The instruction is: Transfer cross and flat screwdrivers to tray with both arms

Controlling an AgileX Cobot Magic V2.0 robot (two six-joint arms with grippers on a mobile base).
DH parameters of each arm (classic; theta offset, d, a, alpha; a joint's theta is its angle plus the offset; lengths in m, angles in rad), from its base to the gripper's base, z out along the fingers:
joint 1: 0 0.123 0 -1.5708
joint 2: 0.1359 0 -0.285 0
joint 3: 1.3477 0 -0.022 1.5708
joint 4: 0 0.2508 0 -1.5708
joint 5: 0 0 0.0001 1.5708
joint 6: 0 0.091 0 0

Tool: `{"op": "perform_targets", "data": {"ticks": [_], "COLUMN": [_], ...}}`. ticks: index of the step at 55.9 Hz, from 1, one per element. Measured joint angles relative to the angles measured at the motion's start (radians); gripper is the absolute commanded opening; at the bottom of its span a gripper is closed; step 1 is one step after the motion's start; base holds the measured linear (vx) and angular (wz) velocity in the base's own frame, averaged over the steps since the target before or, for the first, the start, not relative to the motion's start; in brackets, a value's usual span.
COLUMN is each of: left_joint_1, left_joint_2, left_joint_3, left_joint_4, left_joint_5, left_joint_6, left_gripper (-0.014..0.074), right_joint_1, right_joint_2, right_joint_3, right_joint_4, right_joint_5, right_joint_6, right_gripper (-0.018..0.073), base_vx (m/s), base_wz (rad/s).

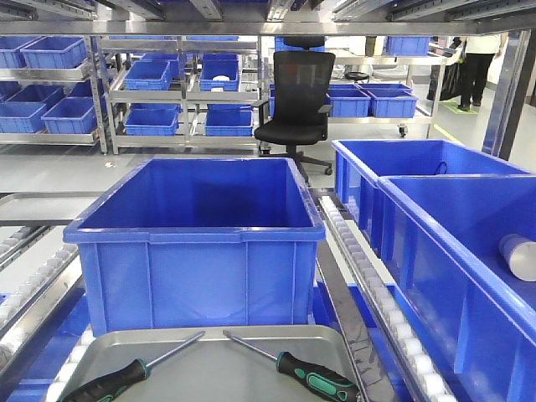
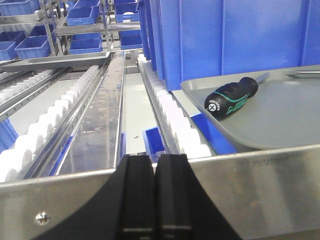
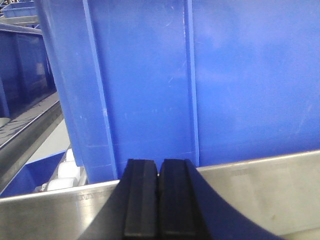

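Two black-and-green screwdrivers lie on the silver-grey tray [image 1: 209, 368] at the bottom of the front view: one on the left [image 1: 126, 375], one on the right [image 1: 310, 377], shafts angled toward each other. The left wrist view shows the left screwdriver [image 2: 232, 97] on the tray [image 2: 280, 120], with the other one's flat tip [image 2: 301, 73] at the far right. My left gripper [image 2: 154, 162] is shut and empty, low in front of a steel rail, left of the tray. My right gripper [image 3: 159, 165] is shut and empty, facing a blue bin wall. Neither gripper shows in the front view.
A deep blue bin [image 1: 197, 243] stands right behind the tray. Two more blue bins [image 1: 444, 226] sit on the right, past a roller track [image 1: 377, 293]. Roller conveyors [image 2: 60, 107] run on the left. Shelves with blue bins and a black office chair [image 1: 295, 105] stand behind.
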Motion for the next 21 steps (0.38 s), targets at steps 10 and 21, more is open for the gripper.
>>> {"op": "perform_targets", "data": {"ticks": [10,21], "left_joint_1": [0.0,0.0], "left_joint_2": [0.0,0.0], "left_joint_3": [0.0,0.0], "left_joint_4": [0.0,0.0], "left_joint_5": [0.0,0.0], "left_joint_6": [0.0,0.0], "left_gripper": [0.0003,0.0003], "right_joint_1": [0.0,0.0], "right_joint_2": [0.0,0.0], "right_joint_3": [0.0,0.0], "right_joint_4": [0.0,0.0], "right_joint_5": [0.0,0.0], "right_joint_6": [0.0,0.0], "right_gripper": [-0.0008,-0.0008], "base_vx": [0.0,0.0], "base_wz": [0.0,0.0]}}
